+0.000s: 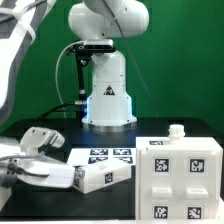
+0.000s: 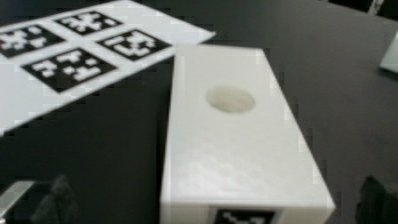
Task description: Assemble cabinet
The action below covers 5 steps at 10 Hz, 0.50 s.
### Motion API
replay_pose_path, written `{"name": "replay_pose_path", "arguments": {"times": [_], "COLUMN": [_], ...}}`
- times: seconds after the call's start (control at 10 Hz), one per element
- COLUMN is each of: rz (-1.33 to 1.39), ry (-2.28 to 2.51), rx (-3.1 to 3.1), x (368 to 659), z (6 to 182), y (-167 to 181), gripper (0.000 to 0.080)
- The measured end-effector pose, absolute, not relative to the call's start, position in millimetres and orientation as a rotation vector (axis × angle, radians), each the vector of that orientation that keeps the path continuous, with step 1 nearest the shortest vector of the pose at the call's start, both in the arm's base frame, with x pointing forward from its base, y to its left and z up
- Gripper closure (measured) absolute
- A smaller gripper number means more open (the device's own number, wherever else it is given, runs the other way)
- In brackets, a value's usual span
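Observation:
A long white cabinet panel part with a round hole and a tag on its near end lies on the black table. It also shows in the exterior view. My gripper is open, with one dark finger on each side of the part's near end and a gap on both sides. In the exterior view the gripper comes in from the left. The large tagged cabinet box with a small white knob stands at the exterior view's right.
The marker board lies flat just beyond the part; it also shows in the exterior view. The robot base stands at the back centre. A green wall is behind.

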<state>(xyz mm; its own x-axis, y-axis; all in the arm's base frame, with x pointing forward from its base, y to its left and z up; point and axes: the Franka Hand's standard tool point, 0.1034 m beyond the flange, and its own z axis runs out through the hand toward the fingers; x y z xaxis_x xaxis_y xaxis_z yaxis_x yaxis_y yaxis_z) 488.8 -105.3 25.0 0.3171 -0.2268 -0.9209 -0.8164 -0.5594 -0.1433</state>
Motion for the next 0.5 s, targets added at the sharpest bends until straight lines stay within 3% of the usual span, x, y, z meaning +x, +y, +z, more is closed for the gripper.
{"name": "replay_pose_path", "arguments": {"times": [0.5], "rz": [1.272], "ry": [0.934], "rx": [-1.95], "x": [485], "z": [22.9], "y": [-95], "gripper": [0.0003]}}
